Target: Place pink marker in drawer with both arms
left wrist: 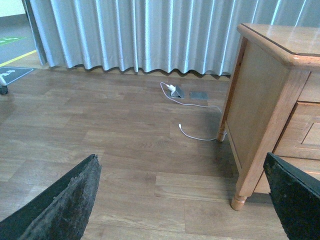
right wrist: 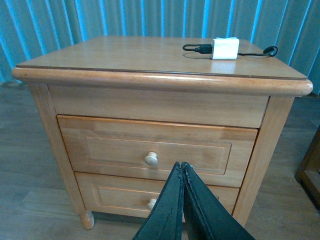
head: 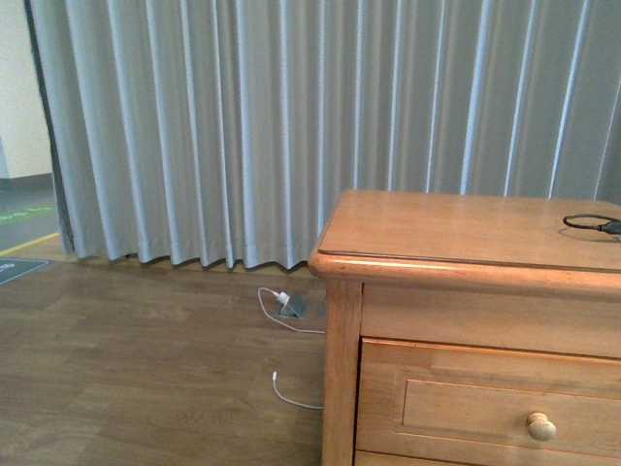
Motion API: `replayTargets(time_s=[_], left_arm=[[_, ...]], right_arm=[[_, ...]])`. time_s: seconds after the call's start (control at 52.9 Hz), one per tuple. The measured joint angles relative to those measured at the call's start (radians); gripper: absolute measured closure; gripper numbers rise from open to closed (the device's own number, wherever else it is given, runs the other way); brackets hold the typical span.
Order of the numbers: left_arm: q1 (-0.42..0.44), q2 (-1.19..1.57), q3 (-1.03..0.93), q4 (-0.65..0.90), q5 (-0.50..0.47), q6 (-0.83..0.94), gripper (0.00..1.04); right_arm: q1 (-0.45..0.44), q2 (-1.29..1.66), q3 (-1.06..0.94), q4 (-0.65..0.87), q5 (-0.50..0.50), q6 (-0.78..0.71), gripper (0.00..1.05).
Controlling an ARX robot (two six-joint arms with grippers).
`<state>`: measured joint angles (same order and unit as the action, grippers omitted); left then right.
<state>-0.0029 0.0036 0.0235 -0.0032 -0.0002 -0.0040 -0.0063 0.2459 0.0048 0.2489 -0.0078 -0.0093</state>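
Wooden dresser on plank floor, grey curtain behind; left gripper spread, right gripper clenched empty

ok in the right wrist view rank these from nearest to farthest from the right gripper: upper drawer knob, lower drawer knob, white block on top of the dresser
From the right gripper:
1. Lower drawer knob, beside the closed fingers, partly hidden.
2. Upper drawer knob, on the drawer front.
3. White block, toward the front of the dresser top, with a black cable.

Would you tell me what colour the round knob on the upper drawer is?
Pale cream, lighter than the light-brown wooden drawer; the round knob shows best in the right wrist view.
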Motion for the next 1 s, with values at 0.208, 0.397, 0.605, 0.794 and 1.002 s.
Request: replayTargets(time_s=[0.208, 0.397, 0.605, 0.794, 1.002], left_arm=[[0.000, 0.000, 0.000, 0.000, 0.000, 0.000, 0.06], [0.000, 0.000, 0.000, 0.000, 0.000, 0.000, 0.06], [0.000, 0.000, 0.000, 0.000, 0.000, 0.000, 0.06], [0.000, 0.000, 0.000, 0.000, 0.000, 0.000, 0.06], [0.000, 0.000, 0.000, 0.000, 0.000, 0.000, 0.06]], right_arm=[[0.003, -0.065, 0.000, -0.064, 0.007, 0.000, 1.03], [0.003, -0.237, 0.001, -0.243, 0.007, 0.000, 1.03], [0.003, -0.241, 0.001, -0.248, 0.007, 0.000, 1.03], [0.003, -0.241, 0.001, -0.248, 0.007, 0.000, 1.03], [0.003, -0.241, 0.001, -0.248, 0.007, -0.001, 0.96]])
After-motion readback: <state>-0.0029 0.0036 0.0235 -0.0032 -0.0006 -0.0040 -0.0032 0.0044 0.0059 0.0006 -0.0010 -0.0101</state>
